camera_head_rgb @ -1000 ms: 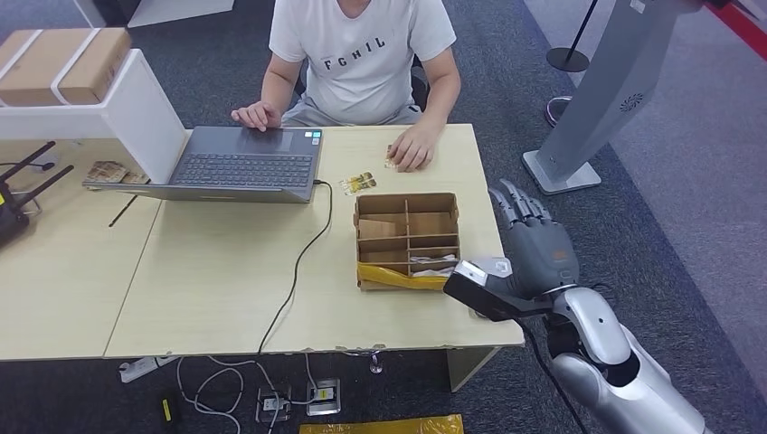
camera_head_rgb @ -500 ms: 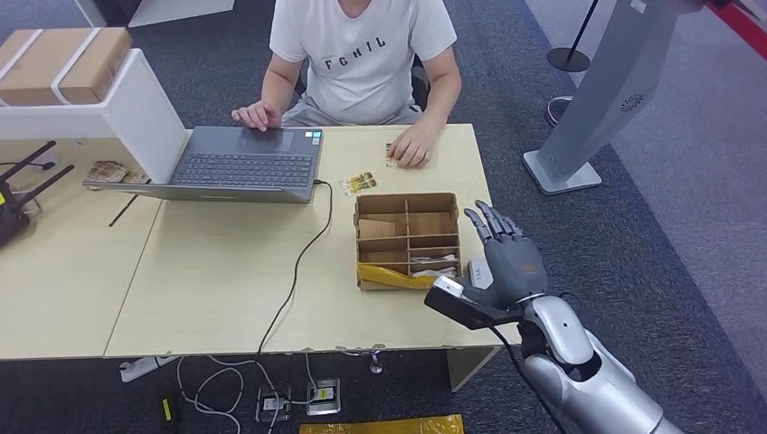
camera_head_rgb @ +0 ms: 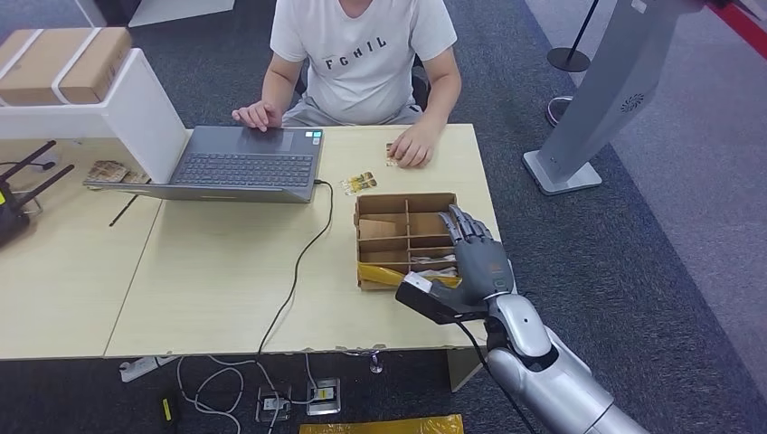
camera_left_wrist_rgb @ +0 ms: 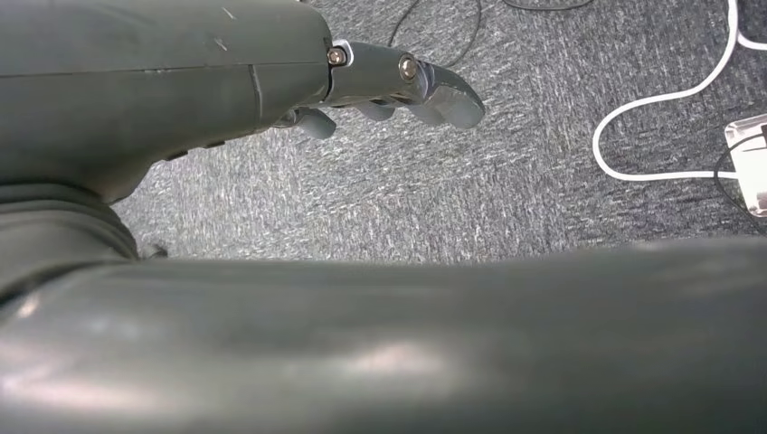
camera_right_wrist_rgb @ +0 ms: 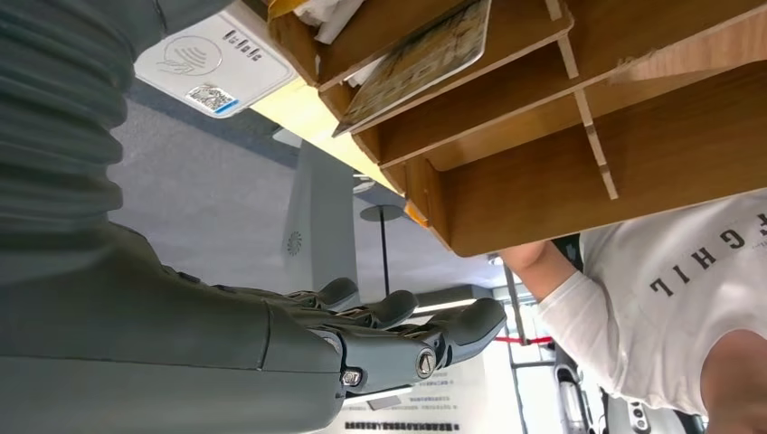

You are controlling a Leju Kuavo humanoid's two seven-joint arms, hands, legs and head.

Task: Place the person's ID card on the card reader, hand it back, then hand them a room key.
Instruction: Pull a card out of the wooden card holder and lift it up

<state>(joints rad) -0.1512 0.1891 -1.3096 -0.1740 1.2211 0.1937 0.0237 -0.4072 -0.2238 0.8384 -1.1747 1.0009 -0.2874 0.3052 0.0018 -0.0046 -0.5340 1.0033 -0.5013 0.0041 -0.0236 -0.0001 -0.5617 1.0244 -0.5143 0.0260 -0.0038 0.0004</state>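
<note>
A light wooden desk (camera_head_rgb: 217,289) is seen from above, with a person (camera_head_rgb: 362,54) in a white T-shirt seated at its far edge. At the far left, a cardboard box sits on a white shelf (camera_head_rgb: 136,113), and a black router (camera_head_rgb: 14,212) stands at the left edge. Next along, an open grey laptop (camera_head_rgb: 244,163) lies near the far edge, one of the person's hands (camera_head_rgb: 257,115) resting on its edge; its black cable (camera_head_rgb: 298,271) runs across the desk and over the near edge. Two small cards (camera_head_rgb: 359,183) lie between the laptop and a divided cardboard tray (camera_head_rgb: 389,231). Close to the far edge, the person's other hand (camera_head_rgb: 411,149) covers what may be the ID card, too hidden to tell. The robot's right hand (camera_head_rgb: 478,258) hovers over the tray's right side, fingers spread and holding nothing. A card (camera_right_wrist_rgb: 416,63) lies in one tray compartment, and a white card reader (camera_right_wrist_rgb: 213,63) sits beside the tray. The left hand (camera_left_wrist_rgb: 398,86) hangs above grey carpet, fingers loosely extended, empty.
</note>
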